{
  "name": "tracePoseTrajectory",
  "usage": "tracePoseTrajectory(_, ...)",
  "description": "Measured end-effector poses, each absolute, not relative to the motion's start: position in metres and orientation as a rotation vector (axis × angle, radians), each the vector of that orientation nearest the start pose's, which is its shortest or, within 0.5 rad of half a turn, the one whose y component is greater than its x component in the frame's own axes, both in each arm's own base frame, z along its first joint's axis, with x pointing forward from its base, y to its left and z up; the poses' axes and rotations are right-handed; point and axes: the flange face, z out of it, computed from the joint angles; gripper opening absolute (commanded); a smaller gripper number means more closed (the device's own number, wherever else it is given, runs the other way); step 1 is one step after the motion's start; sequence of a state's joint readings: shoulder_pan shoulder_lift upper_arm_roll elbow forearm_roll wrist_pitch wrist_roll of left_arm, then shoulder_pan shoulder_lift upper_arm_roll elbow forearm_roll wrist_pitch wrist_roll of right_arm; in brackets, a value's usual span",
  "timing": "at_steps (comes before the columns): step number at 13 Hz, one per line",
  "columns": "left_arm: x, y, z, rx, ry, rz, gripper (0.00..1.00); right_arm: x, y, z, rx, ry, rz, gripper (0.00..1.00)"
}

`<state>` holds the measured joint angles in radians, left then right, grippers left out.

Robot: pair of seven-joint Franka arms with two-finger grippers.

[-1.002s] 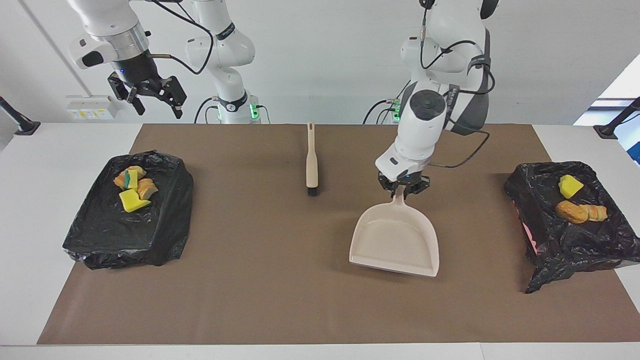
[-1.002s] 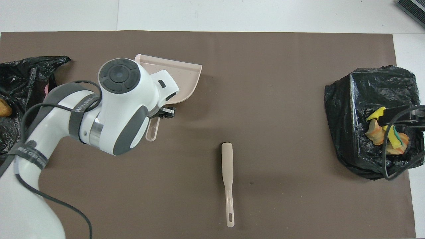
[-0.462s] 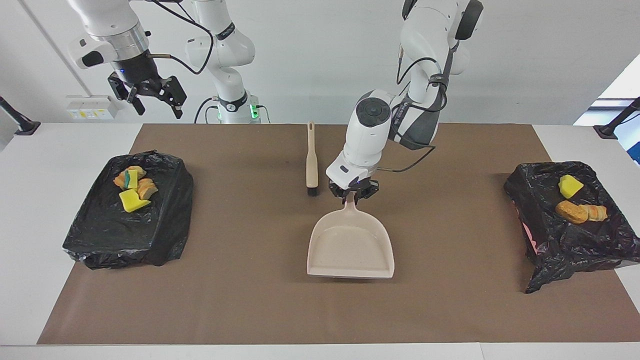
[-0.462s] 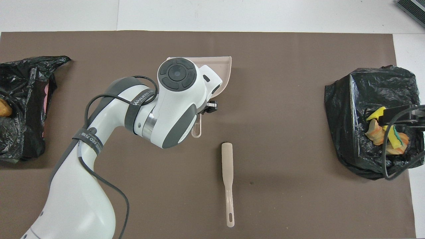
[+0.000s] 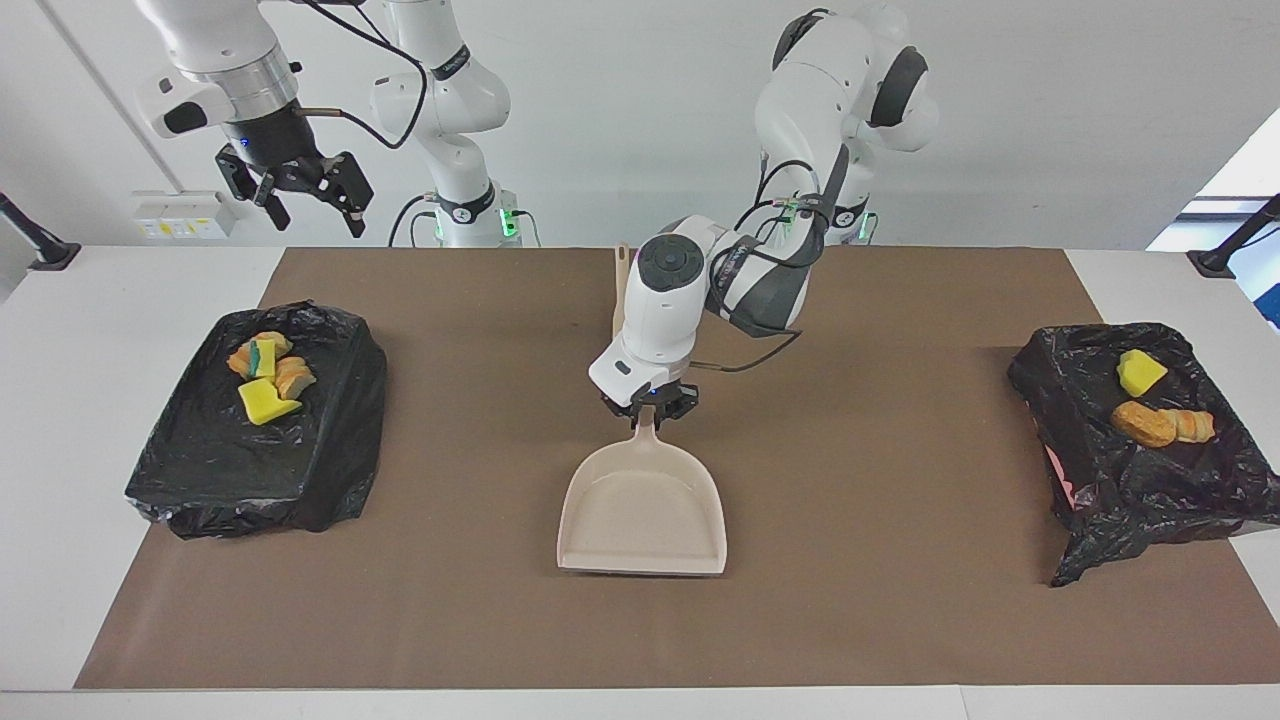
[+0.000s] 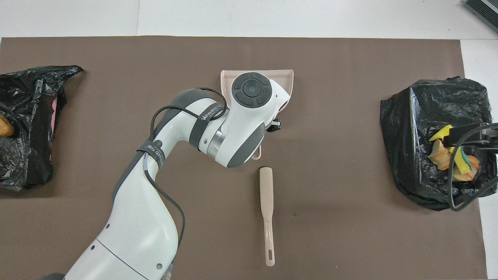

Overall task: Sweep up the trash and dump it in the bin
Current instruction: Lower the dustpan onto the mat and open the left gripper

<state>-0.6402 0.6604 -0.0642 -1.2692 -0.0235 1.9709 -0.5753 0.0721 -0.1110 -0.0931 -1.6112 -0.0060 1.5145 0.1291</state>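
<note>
Seven light, soft scraps (image 5: 266, 375) sit bagged, none needing a direct grip; left fingers (image 5: 648, 411) pinch the stiff dustpan (image 5: 643, 515) handle, right fingers (image 5: 300, 195) spread, waiting.

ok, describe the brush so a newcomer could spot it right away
On the brown mat at mid-table, look just nearer the robots than the beige plastic dustpan held by the left tool. The slim beige brush lies there, untouched. Unlike the wide scoop, it's a narrow stick with dark bristles.
</note>
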Motion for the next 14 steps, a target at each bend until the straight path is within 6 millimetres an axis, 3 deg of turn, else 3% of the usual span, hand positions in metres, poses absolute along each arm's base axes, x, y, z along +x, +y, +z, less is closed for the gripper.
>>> tracePoseTrajectory(3,0.568,-0.473,0.37,-3.207,0.176,0.013,0.02,0.514,-0.015,0.66,-3.128,0.235,-0.021,1.0)
tracePoseTrajectory(5,0.572,-0.47,0.37,-3.206,0.165,0.006,0.1,0.514,-0.015,0.66,-3.128,0.235,-0.021,1.0)
tracePoseTrajectory(6,0.574,-0.466,0.368,-3.204,0.155,0.005,0.26,0.514,-0.015,0.66,-3.128,0.235,-0.021,1.0)
tracePoseTrajectory(8,0.578,-0.462,0.366,-3.201,0.143,0.006,0.42,0.514,-0.015,0.66,-3.128,0.235,-0.021,1.0)
tracePoseTrajectory(9,0.578,-0.462,0.366,-3.2,0.142,0.007,0.62,0.514,-0.015,0.66,-3.128,0.235,-0.021,1.0)
tracePoseTrajectory(11,0.578,-0.462,0.366,-3.2,0.143,0.006,0.86,0.514,-0.015,0.66,-3.128,0.235,-0.021,1.0)
tracePoseTrajectory(12,0.578,-0.462,0.367,-3.2,0.141,0.004,0.96,0.514,-0.015,0.66,-3.128,0.235,-0.021,1.0)
tracePoseTrajectory(14,0.582,-0.456,0.372,-3.2,0.127,-0.011,1.0,0.514,-0.015,0.66,-3.128,0.235,-0.021,1.0)
